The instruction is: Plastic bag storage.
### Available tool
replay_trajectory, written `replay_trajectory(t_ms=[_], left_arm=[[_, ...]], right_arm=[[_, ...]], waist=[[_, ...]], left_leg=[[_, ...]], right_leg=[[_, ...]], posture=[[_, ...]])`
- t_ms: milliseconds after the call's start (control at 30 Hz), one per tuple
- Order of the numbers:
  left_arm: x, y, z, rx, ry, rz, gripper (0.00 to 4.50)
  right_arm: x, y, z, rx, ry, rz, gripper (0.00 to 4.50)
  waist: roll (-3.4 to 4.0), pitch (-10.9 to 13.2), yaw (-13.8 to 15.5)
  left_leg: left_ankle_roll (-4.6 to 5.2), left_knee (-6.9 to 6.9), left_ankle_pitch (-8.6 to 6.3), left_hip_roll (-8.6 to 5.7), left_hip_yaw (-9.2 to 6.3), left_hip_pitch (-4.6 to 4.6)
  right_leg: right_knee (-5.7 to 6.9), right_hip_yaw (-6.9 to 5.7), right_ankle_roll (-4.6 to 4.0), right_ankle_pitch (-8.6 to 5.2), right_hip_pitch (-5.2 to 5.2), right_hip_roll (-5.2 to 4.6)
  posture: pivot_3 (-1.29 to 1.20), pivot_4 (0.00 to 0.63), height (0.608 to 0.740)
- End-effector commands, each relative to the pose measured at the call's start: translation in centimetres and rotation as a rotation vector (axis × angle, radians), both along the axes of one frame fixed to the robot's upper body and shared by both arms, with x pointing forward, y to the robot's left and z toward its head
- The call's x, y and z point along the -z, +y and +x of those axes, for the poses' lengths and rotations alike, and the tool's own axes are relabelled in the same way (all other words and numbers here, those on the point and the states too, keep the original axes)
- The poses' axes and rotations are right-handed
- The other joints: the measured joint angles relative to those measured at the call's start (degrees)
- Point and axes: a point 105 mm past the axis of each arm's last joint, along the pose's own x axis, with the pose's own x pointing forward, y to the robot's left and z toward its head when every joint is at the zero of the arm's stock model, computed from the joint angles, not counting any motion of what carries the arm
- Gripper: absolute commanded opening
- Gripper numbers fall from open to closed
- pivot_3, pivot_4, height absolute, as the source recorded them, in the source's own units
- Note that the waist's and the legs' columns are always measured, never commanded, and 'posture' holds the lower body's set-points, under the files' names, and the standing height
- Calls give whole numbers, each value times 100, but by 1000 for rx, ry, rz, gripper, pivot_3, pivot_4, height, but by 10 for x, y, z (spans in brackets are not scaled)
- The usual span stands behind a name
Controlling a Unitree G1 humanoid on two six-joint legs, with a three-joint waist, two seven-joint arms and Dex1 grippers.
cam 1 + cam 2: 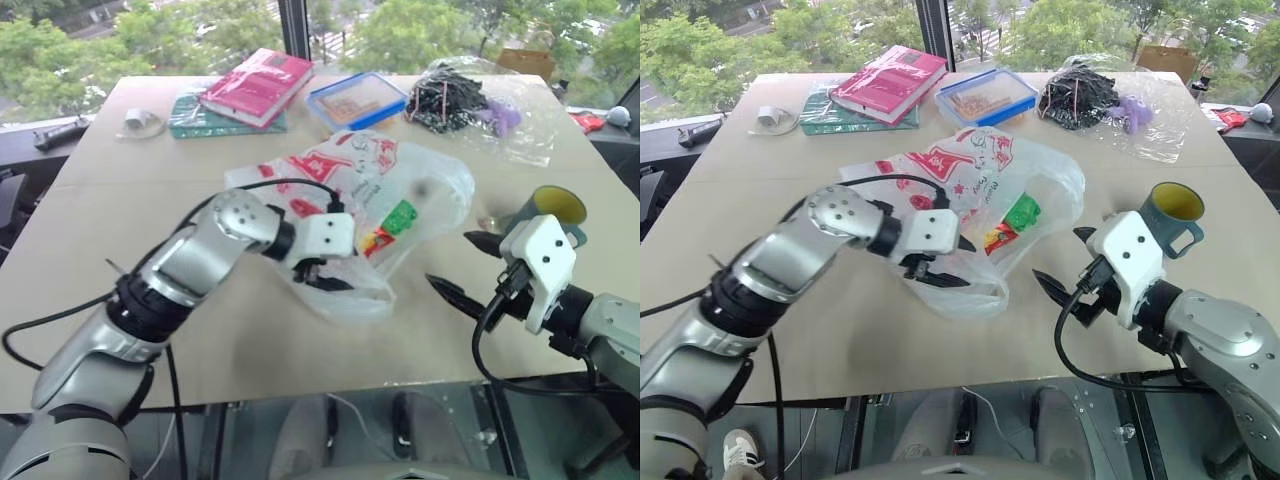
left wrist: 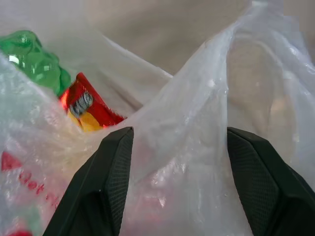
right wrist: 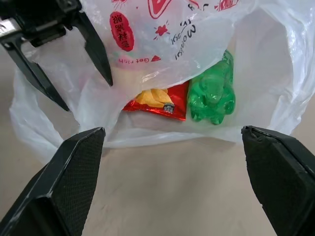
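**Plastic bag lies crumpled mid-surface, both end effectors open at its near edge**

Plastic bag (image 1: pixel 360 200), thin and translucent white with red print, sits crumpled near the middle of the tan surface (image 1: pixel 120 260). In the right wrist view the red lettering shows upside down: "Get Rich" can be made out, with a red oval of characters beside it that I can't read, and more script too creased to follow. Through the film show a green bear-shaped item (image 3: pixel 212 93) and a red snack packet (image 3: pixel 156 104) with chips pictured on it; its label is too small to read.

The left end effector (image 1: pixel 932 270) is down at the bag's near edge with its fingers parted, a fold of film bulging between them in its wrist view; the fingers are not pressed on it, so nothing is held. The right end effector (image 1: pixel 470 270) hovers just right of the bag, fingers spread wide and empty.

A teal mug (image 1: pixel 1170 215) with a yellow interior stands behind the right wrist, partly hidden. At the far edge lie a pink book (image 1: pixel 258 85), a blue-rimmed box (image 1: pixel 358 100) and a clear bag of dark cords (image 1: pixel 470 105); the book's cover text is illegible.
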Motion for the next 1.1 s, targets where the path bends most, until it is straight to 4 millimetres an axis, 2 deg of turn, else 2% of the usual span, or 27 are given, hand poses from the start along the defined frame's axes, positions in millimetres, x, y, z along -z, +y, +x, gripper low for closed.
replay_trajectory(t_ms=[33, 67, 167, 300, 333, 367, 467, 533, 633, 700, 767, 867, 1000, 1100], left_arm=[[-1, -15, 5, 33, -74, -24, 3007], [1, -19, 6, 40, -84, -32, 3007], [6, -24, 14, 42, -155, -50, 2162], [-8, -19, 27, -6, -286, -149, 307], [-17, -15, 33, -46, -340, -197, 39], [-22, -12, 37, -73, -376, -231, 39], [-60, 1, 48, -171, -566, -425, 39], [-88, 15, 49, -236, -695, -552, 39], [-113, 33, 46, -300, -822, -666, 39], [-131, 49, 45, -371, -898, -738, 39], [-140, 58, 43, -414, -933, -775, 39], [-141, 62, 40, -451, -940, -786, 39], [-136, 59, 35, -462, -926, -783, 39], [-134, 56, 32, -466, -917, -785, 39]], right_arm=[[-10, 0, -5, 8, -59, -9, 4500], [-9, -1, -5, 12, -58, -10, 4500], [-8, -2, -7, 17, -50, -14, 4500], [-6, -6, -8, 38, -46, -17, 4500], [-6, -8, -7, 49, -47, -22, 4500], [-6, -9, -7, 57, -49, -25, 4500], [-2, -21, 5, 140, -42, -45, 4500], [2, -34, 20, 232, -33, -40, 4500], [8, -48, 42, 338, -20, -13, 4500], [16, -61, 64, 416, -7, -12, 4500], [23, -71, 83, 484, 3, -4, 4500], [31, -85, 107, 579, 16, 33, 4500], [35, -91, 125, 621, 7, 55, 4500], [38, -92, 131, 639, 8, 62, 4500]], waist=[[0, 0, -1], [0, 0, -3], [0, 0, -3], [0, 0, -19], [0, 0, -17], [0, 0, -14], [-1, -1, -8], [-3, -2, -10], [-3, -3, -14], [-3, -3, -12], [-3, -4, -14], [-6, -6, -15], [-5, -6, -12], [-5, -6, -6]], left_leg=[[1, 0, -1, 0, 1, 1], [1, 1, -1, 0, 0, 0], [1, 0, -1, 0, 1, 1], [2, 0, -1, 3, 3, 3], [1, 0, -1, 7, 2, 4], [1, 0, -1, 9, 1, 3], [2, 1, -1, 10, 0, 5], [2, 2, -1, 9, -1, 4], [2, 3, -1, 7, 3, 6], [2, 3, -1, 7, 3, 6], [2, 3, -1, 4, 6, 6], [1, 3, -1, 1, 10, 7], [0, 2, 0, 0, 9, 5], [1, 2, 0, -1, 10, 3]], right_leg=[[-1, 1, 0, 0, 0, 0], [-1, 0, 1, 0, 0, 0], [-1, 1, 1, 0, 0, 2], [0, 3, 0, 1, 0, 3], [0, 4, 0, 1, 0, 3], [0, 3, 0, 1, 0, 2], [3, 2, 1, 1, 1, -2], [2, 1, 1, 2, 2, -6], [2, 2, 2, 3, 2, -7], [3, 1, 2, 3, 2, -6], [3, 2, 2, 3, 2, -7], [2, 3, 2, 4, 2, -5], [1, 0, 2, 4, 3, -4], [0, 1, 2, 4, 1, -4]], posture=[[0, 150, 740], [0, 150, 740], [0, 150, 740], [0, 150, 740], [0, 150, 740], [0, 150, 740], [0, 150, 740], [0, 150, 740], [0, 150, 740], [0, 150, 740], [0, 150, 740], [0, 150, 740], [0, 150, 740], [0, 150, 740]])
